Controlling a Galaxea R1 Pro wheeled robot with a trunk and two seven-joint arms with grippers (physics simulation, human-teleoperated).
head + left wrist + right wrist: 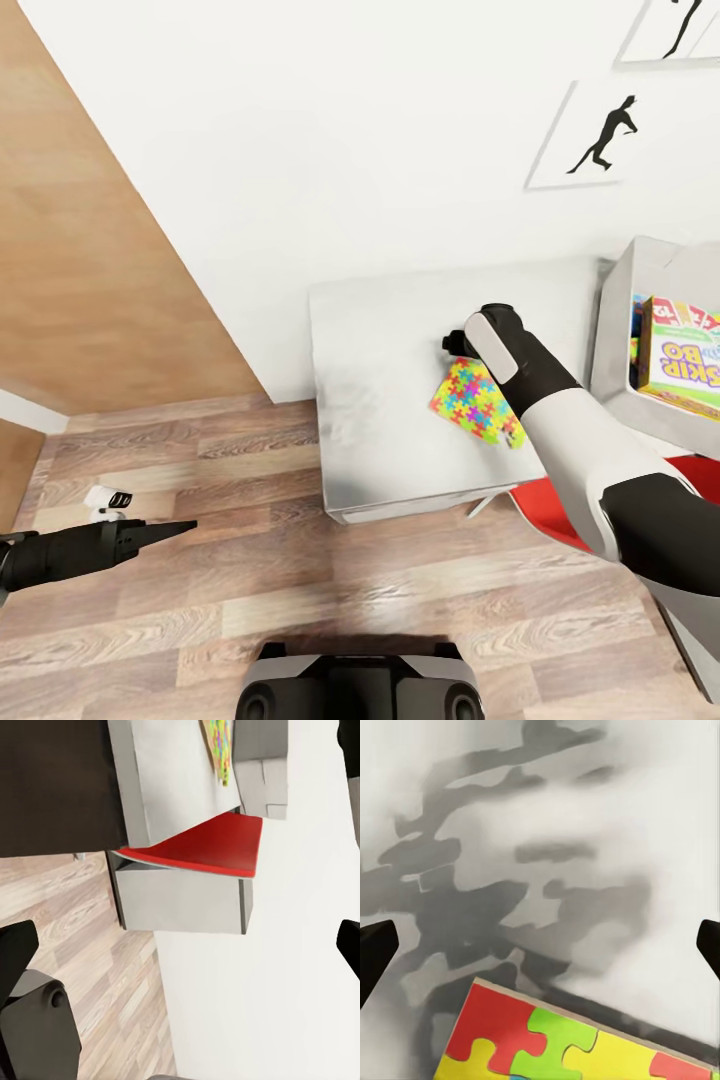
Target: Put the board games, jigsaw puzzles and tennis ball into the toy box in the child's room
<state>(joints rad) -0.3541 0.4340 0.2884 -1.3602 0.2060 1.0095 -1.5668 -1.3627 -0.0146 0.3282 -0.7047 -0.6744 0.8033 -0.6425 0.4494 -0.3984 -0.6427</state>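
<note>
Right gripper [540, 945] poised above the table [380, 400], jaws spread wide with nothing between them, the puzzle [478, 402] just beside it at 6 o'clock. Toy box [640, 300] at 3 o'clock holds the SKIP BO box [682, 358]. Left gripper [175, 528] over the floor [300, 600] at 8 o'clock; its jaws are wide open.

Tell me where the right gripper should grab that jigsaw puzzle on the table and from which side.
Probably by an edge, not from above. The jigsaw puzzle is a thin board propped at a tilt on the table, so a raised edge can be pinched. The open right gripper faces its near corner; I'd slide one finger low under that red corner and clamp there.
</note>
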